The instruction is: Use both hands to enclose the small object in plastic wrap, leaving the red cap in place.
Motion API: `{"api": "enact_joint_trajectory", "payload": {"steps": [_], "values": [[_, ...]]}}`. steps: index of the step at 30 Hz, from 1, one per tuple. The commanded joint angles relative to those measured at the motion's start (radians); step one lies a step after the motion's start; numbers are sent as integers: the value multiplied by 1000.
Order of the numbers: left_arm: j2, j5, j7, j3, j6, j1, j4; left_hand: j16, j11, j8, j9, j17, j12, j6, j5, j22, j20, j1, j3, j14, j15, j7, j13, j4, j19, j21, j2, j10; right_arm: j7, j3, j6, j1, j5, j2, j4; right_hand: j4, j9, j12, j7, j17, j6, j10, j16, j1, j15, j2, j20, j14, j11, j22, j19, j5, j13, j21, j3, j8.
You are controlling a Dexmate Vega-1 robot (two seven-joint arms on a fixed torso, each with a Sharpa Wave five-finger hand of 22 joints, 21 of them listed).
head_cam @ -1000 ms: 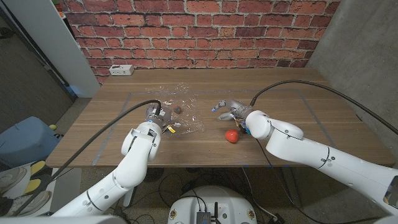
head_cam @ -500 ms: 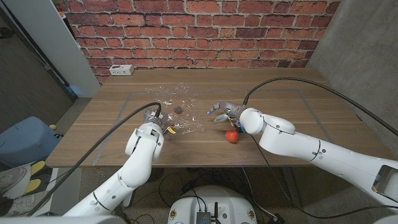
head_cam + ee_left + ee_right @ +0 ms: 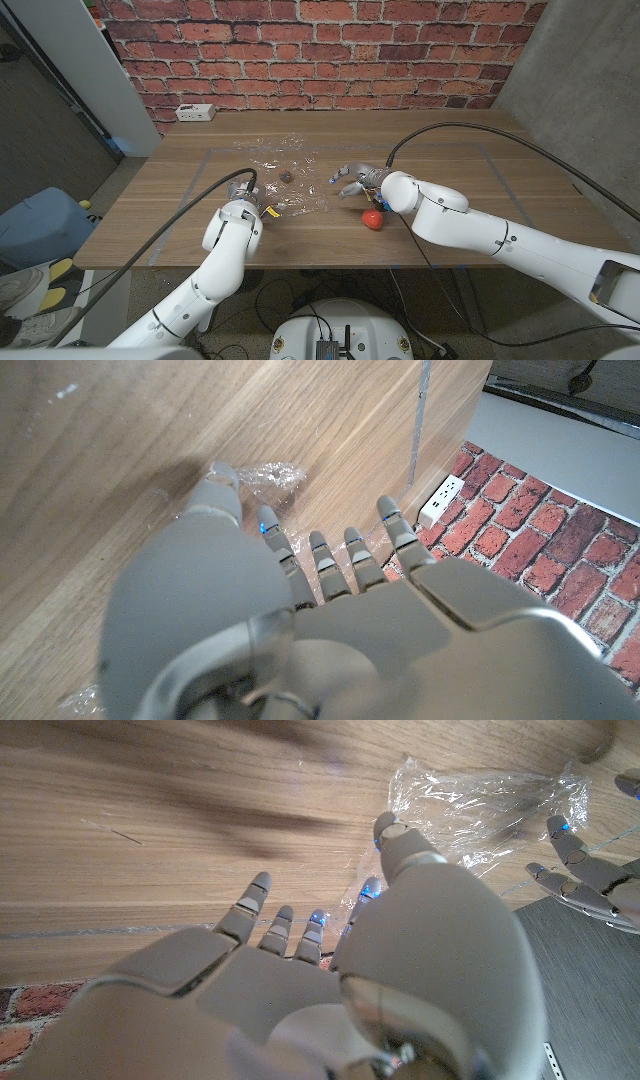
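Your small dark object (image 3: 287, 175) sits on the crinkled clear plastic wrap (image 3: 290, 180); left hand (image 3: 250, 192) and right hand (image 3: 356, 180), fingers spread, flank its edges; glossy red cap (image 3: 372, 219) lies beside the wrap

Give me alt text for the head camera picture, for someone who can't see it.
Two white robot arms reach over a wooden table toward crinkled clear plastic wrap with a small dark object on it. The left hand and right hand sit at opposite edges of the wrap; a red cap lies beside the right arm.
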Motion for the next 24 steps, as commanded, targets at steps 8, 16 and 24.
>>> {"api": "enact_joint_trajectory", "payload": {"steps": [8,16,24], "values": [[31,-148,99,4,39,-26,76,16,9,40,-6,-2,42,186,-38,5,-9,6,28,65,-36,34,0,2,43,-2,77,97,8,-8,-11,16,-11,9,7,1,3,9,1,5,7,11,8,10,-1,5,0,12,3,4,10,5,5,9,-9,3],[54,-213,197,14,88,-22,91,19,7,89,2,4,59,366,-40,6,-17,34,77,125,-78,135,-5,1,71,-1,137,178,3,-5,-26,10,-13,1,-11,2,3,11,3,5,1,13,9,10,0,6,2,14,9,4,12,5,5,10,-15,0],[53,-259,337,16,162,-4,72,24,8,113,88,30,42,252,-26,13,-5,31,188,114,-53,204,14,75,78,7,171,161,46,1,-40,22,22,-18,-41,6,3,0,3,5,-31,-22,2,3,18,5,12,-15,10,4,-8,6,5,5,-32,-13]]}}
